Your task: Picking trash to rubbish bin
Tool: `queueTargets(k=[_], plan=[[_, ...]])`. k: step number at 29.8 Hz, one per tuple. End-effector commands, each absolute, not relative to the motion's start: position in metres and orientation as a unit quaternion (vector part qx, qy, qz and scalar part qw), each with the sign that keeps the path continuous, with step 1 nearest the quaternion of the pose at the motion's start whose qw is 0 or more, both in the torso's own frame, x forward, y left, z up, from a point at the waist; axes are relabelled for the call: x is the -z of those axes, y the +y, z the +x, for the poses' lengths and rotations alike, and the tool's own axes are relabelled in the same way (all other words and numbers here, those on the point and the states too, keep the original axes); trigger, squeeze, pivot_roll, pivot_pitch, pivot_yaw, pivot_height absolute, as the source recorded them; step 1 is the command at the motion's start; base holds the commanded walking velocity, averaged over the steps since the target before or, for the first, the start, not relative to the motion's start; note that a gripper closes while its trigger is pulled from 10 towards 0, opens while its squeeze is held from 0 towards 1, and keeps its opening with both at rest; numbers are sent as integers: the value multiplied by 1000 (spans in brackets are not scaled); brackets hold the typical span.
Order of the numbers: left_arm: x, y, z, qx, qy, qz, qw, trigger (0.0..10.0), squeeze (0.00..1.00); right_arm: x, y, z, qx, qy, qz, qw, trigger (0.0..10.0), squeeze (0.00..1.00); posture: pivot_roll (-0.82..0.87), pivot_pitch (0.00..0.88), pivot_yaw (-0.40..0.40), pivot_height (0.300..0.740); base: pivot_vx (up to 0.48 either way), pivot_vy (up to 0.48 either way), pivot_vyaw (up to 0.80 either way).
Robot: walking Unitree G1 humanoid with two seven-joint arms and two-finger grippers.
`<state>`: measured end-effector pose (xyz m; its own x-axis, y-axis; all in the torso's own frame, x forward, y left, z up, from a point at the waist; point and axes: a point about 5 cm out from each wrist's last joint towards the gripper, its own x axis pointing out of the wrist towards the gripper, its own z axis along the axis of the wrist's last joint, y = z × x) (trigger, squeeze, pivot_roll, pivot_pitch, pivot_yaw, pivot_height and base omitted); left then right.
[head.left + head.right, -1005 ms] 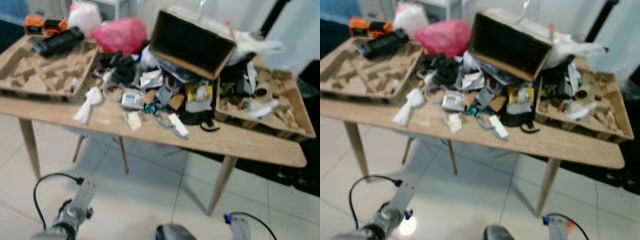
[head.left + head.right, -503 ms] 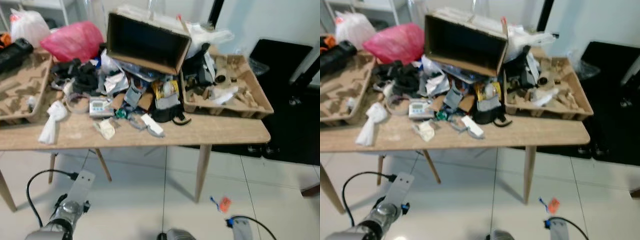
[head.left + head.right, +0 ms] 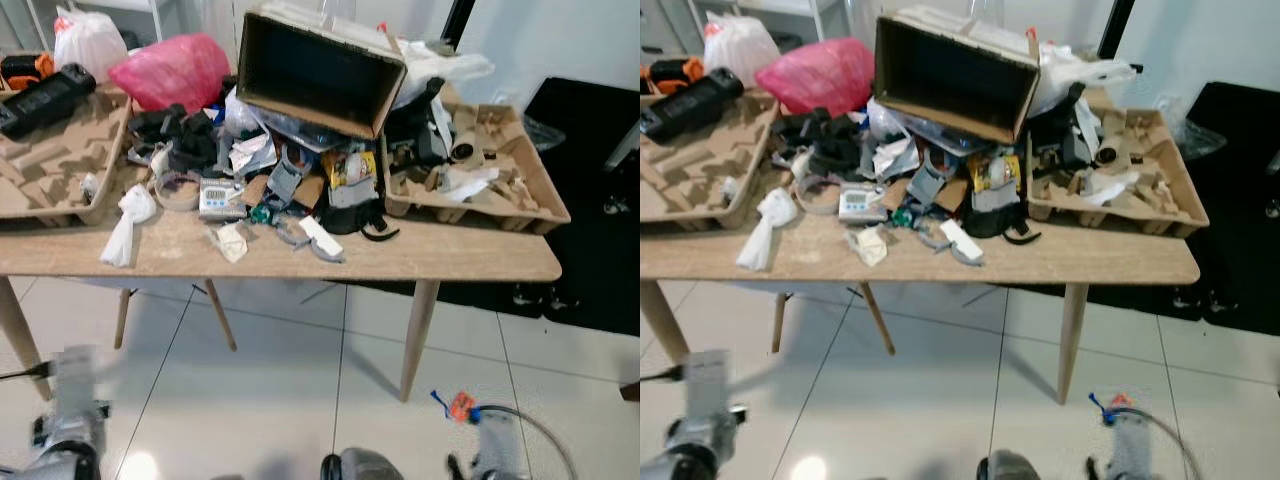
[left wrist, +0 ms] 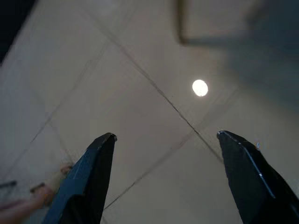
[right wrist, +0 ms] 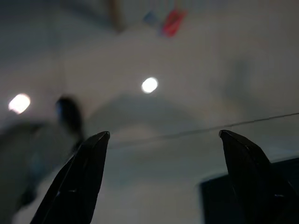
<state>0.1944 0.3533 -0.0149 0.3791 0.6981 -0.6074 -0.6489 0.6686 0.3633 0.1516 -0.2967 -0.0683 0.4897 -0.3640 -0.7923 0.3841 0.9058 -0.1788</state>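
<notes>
Cluttered wooden table [image 3: 1080, 262]; orange scrap [image 3: 1120, 401], perhaps trash, below.

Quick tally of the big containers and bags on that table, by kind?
Moulded pulp trays: 2
Cardboard box, on its side: 1
Pink bag: 1
White bags: 2
Total: 6

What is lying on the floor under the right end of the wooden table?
Below the table, on the white floor tiles, lies a small orange and blue scrap near the table leg. Further back the tabletop covers the floor, so anything there is hidden.
</notes>
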Motion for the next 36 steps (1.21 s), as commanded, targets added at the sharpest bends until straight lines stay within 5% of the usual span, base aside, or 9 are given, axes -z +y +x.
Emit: queueTargets(k=[1, 6, 17, 23, 26, 29, 31, 36], plan=[[2, 370, 195, -451, 348, 16, 822, 10000, 0, 64, -308, 148, 256, 449, 13, 856, 10000, 0, 111, 93, -42, 740, 0, 0, 0], [-46, 409, 207, -522, 255, 14, 814, 10000, 0, 42, -354, 140, 373, 418, -15, 828, 10000, 0, 121, 100, -48, 740, 0, 0, 0], [-114, 435, 237, -549, 123, 22, 826, 10000, 0, -11, -416, 140, 529, 315, -60, 786, 10000, 0, 124, 110, -42, 740, 0, 0, 0], [-198, 433, 280, -505, -31, 63, 860, 10000, 0, -93, -461, 161, 610, 121, -84, 779, 10000, 0, 124, 110, -42, 740, 0, 0, 0], [-253, 408, 315, -415, -134, 58, 898, 10000, 0, -165, -471, 190, 570, -70, -51, 817, 10000, 0, 124, 110, -42, 740, 0, 0, 0], [-256, 405, 319, -401, -141, 53, 904, 10000, 0, -173, -468, 196, 549, -94, -49, 829, 10000, 0, 124, 110, -42, 740, 0, 0, 0], [-261, 384, 336, -329, -158, 31, 931, 10000, 0, -197, -450, 219, 460, -173, -20, 871, 10000, 0, 124, 110, -42, 740, 0, 0, 0], [-257, 351, 358, -223, -162, 2, 961, 10000, 0, -220, -418, 243, 293, -254, 43, 921, 10000, 0, 115, 107, -39, 740, 0, 0, 0]])
